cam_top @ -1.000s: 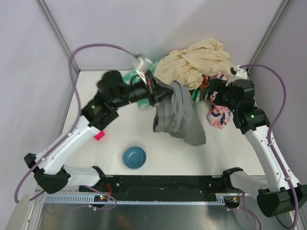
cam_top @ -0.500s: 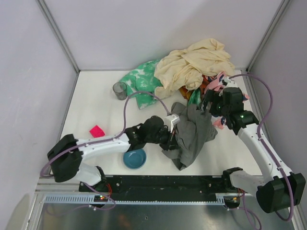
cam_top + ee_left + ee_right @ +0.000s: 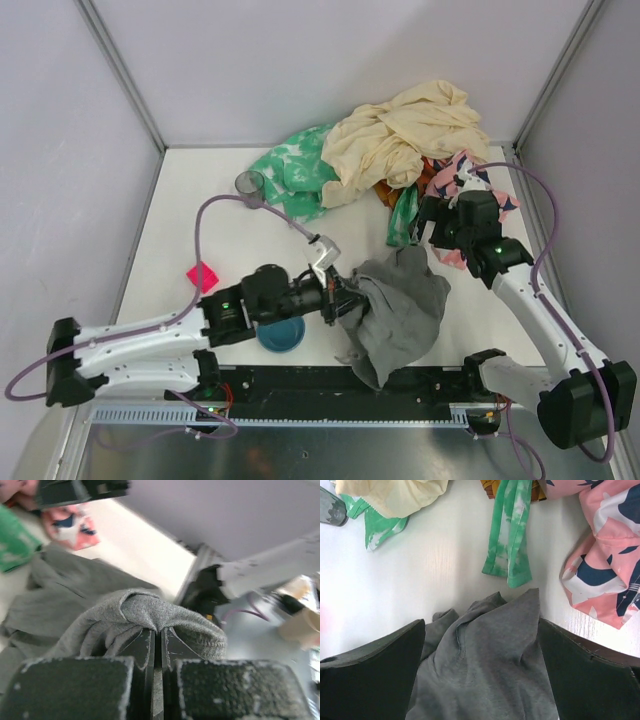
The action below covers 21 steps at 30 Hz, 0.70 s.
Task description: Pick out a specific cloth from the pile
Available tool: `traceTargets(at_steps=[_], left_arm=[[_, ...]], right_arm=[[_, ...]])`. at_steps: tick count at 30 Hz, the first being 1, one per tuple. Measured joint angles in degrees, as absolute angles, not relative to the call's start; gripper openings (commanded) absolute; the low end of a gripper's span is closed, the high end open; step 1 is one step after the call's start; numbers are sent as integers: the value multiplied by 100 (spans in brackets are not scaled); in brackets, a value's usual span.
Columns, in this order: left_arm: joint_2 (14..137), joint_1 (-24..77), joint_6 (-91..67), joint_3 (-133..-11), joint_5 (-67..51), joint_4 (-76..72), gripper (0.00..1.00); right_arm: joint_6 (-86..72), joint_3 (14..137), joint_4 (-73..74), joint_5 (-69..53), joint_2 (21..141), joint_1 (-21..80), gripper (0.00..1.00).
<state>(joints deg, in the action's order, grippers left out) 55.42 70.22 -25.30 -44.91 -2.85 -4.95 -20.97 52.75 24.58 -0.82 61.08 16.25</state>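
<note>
The plain dark grey cloth [image 3: 405, 312] lies crumpled on the white table near the front edge, apart from the pile [image 3: 405, 135] at the back. My left gripper [image 3: 340, 298] is shut on a fold at its left edge; the left wrist view shows the fold [image 3: 150, 612] pinched between the closed jaws of the left gripper [image 3: 157, 632]. My right gripper [image 3: 428, 222] hovers open over the cloth's far corner, beside the pink-and-navy floral cloth [image 3: 462, 180]. In the right wrist view the grey cloth [image 3: 495, 670] fills the gap between the wide-open fingers [image 3: 375, 665] of the right gripper [image 3: 481, 627], which hold nothing.
A blue bowl [image 3: 280, 335] sits half under my left arm. A pink block [image 3: 202, 275] lies at the left, and a grey cup [image 3: 249, 184] stands by the green-and-white cloth [image 3: 295, 172]. A green strip [image 3: 510, 535] and the pink floral cloth [image 3: 605, 580] lie just beyond the grey cloth.
My left gripper has dragged the grey cloth from the pile toward the near edge, and the left arm has folded low. The right gripper stayed near the pile's right side, open.
</note>
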Motion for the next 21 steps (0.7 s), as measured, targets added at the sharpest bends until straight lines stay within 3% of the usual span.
traceTargets(at_steps=[3,4,5,6,7,8,9,12,17,21], left_arm=[[6195,7022,-2565,-4648,486,-414,2],[6552,7011,-2596,-4768,731,-309,6],[6923,6982,-2626,-4890,954,-187,17],[7290,6949,-2685,-5006,1149,-36,36],[7529,6910,-2711,-5076,1269,78,65],[7778,6831,-2805,-5164,1358,261,82],[7992,6722,-2891,-5258,1417,449,91],[8329,6348,-3146,-5450,1531,884,98],[8132,6139,-3258,-5590,1855,1358,100],[7310,6158,-3258,-5570,2239,1588,100]], right_arm=[[-2099,5227,2467,-86,6051,1649,99],[-2099,5223,2469,-86,6045,1658,99],[-2102,5218,2469,-82,6040,1667,99],[-2102,5216,2477,-82,6034,1669,99],[-2108,5207,2484,-64,6025,1673,99],[-2110,5205,2502,-45,6016,1680,99],[-2121,5194,2512,-5,5992,1682,99],[-2143,5175,2556,115,5920,1684,99],[-2169,5172,2596,292,5778,1684,99],[-2296,5162,2604,650,5590,1691,99]])
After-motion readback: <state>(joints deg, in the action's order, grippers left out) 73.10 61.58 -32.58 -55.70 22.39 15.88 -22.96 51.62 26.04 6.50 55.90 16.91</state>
